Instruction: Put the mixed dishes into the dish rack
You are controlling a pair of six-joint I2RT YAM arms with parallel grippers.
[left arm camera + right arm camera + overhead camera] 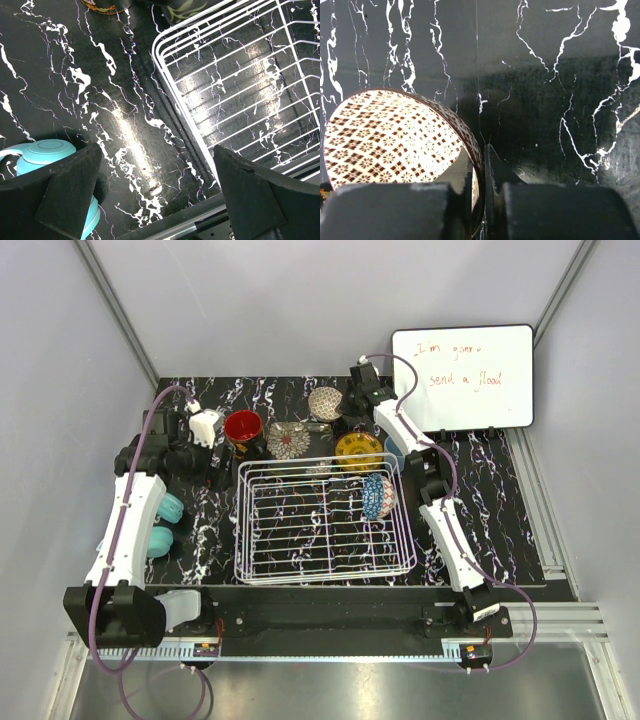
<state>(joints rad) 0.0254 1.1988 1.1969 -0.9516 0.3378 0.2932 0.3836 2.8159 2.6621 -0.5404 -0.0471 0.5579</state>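
Note:
The white wire dish rack point(325, 525) stands mid-table with a blue patterned bowl point(378, 495) on edge in its right side. Behind it lie a red mug point(243, 427), a floral saucer point(288, 440) and a yellow plate point(358, 450). A light blue cup point(394, 453) is partly hidden by the right arm. My right gripper point(343, 410) is shut on the rim of the beige-brown bowl point(395, 135), one finger inside and one outside point(479, 172), at the back of the table. My left gripper point(157, 185) is open and empty above the table by the rack's left edge point(185, 115).
Two teal rounded objects point(165, 525) lie left of the rack; one shows by my left finger in the left wrist view point(47, 152). A whiteboard point(462, 377) leans at the back right. Grey walls close in the table.

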